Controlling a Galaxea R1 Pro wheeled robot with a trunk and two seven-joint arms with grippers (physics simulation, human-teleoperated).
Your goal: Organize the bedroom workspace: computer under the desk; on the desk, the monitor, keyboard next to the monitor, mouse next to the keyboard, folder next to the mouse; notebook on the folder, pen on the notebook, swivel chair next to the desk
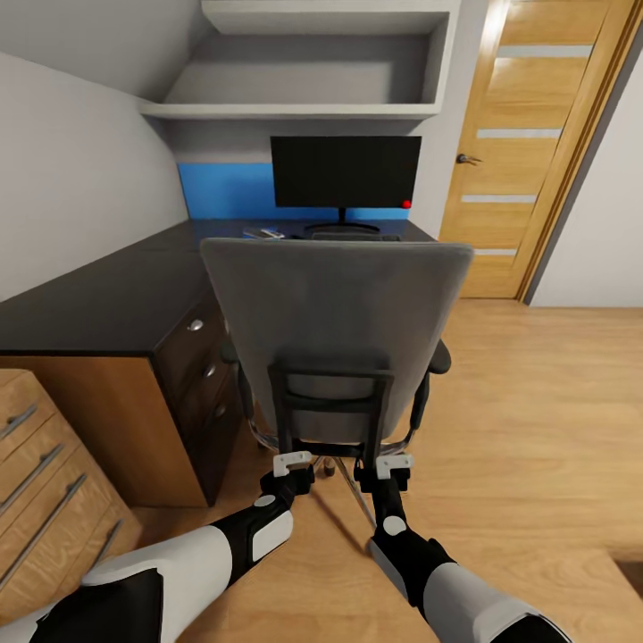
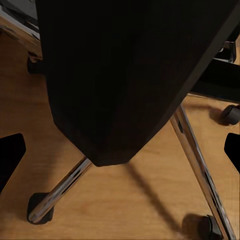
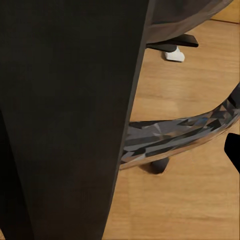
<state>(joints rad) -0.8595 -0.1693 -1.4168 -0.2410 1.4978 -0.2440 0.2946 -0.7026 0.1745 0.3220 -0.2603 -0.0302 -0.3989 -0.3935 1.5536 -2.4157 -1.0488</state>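
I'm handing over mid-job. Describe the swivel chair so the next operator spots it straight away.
Find the black-topped desk in the corner, with the monitor on it. Directly in front of the monitor, backrest toward the robot, stands the swivel chair. It is the one grey upholstered piece with a black back frame and chrome legs, unlike the oak dresser nearby.

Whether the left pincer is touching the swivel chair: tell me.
Cannot tell. In the head view the left pincer sits right at the lower black frame of the swivel chair, but neither a gap nor firm contact shows plainly.
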